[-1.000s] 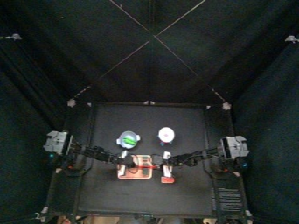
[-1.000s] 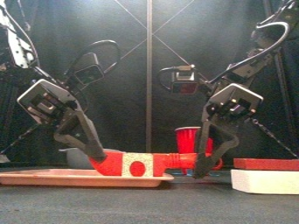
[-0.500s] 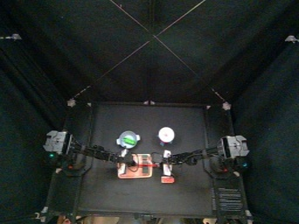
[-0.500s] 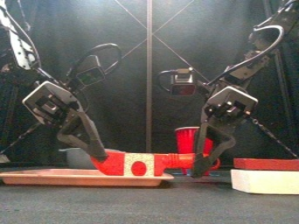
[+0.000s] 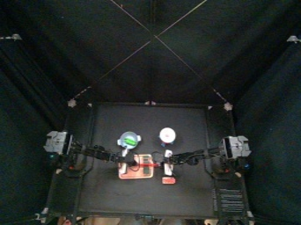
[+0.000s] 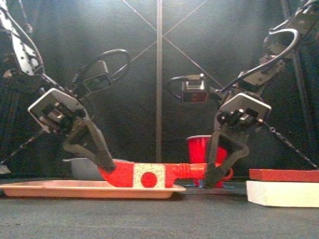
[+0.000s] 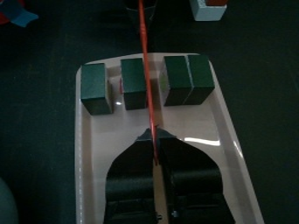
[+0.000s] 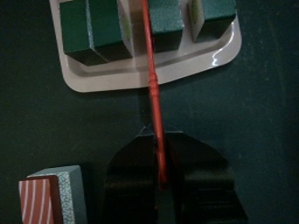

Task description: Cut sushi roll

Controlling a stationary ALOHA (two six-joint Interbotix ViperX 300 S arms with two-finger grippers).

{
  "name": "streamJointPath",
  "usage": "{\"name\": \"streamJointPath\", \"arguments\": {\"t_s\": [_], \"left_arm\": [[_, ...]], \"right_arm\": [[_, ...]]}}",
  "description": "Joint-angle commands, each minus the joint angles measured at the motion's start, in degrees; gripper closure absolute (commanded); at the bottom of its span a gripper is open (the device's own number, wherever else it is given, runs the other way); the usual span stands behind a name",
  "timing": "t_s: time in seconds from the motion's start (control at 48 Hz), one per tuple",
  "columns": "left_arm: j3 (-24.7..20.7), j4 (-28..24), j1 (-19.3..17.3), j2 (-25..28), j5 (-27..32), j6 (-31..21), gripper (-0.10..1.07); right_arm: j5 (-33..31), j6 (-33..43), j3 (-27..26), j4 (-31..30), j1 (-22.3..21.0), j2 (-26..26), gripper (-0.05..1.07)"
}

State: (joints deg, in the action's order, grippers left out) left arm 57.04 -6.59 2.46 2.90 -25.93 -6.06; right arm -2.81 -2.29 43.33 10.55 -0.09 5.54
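Stretching between the two arms is a flat red tool, and the coming move turns on how it lies across the sushi roll [image 7: 146, 85]: the roll's long axis runs across the pale pink tray [image 7: 100, 149], and the tool crosses it at right angles, sitting over the gap between the second dark green piece [image 7: 135, 84] and the third [image 7: 177, 80]. In the right wrist view the same tool [image 8: 152, 87] passes between the green blocks [image 8: 96, 26], but the left gripper is over the tray, close to the roll, while the right one stands off past the tray's right end. The tray stands near the middle of the counter, seen in the top view [image 5: 143, 166]. The left pincer [image 7: 156, 171] is narrow, clamped on one end of the tool; the right pincer [image 8: 158, 171] is likewise closed tight on the other end. From the front the red tool itself is held low between them over the tray [image 6: 75, 189]. A red cup [image 6: 200, 149] stands behind, and a white box [image 6: 284, 191] sits just right of the tray
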Motion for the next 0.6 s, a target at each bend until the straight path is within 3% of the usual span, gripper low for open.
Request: {"name": "streamJointPath", "arguments": {"t_s": [0.0, 0.292, 0.583], "left_arm": [[-1.58, -0.70, 0.44, -2.11, -0.35, 0.00, 0.68], [-1.49, -1.49, 1.14, -5.98, -0.35, 0.09, 0.68], [-1.49, -1.67, 1.14, -6.15, -0.53, 0.09, 0.68]], "right_arm": [[0.35, 0.09, -1.49, -0.09, -0.35, -3.16, 0.67], [0.44, 0.00, -1.32, -1.05, 0.79, -7.47, 0.67], [0.53, 0.00, -0.79, -2.02, 0.70, -9.14, 0.67]]}}
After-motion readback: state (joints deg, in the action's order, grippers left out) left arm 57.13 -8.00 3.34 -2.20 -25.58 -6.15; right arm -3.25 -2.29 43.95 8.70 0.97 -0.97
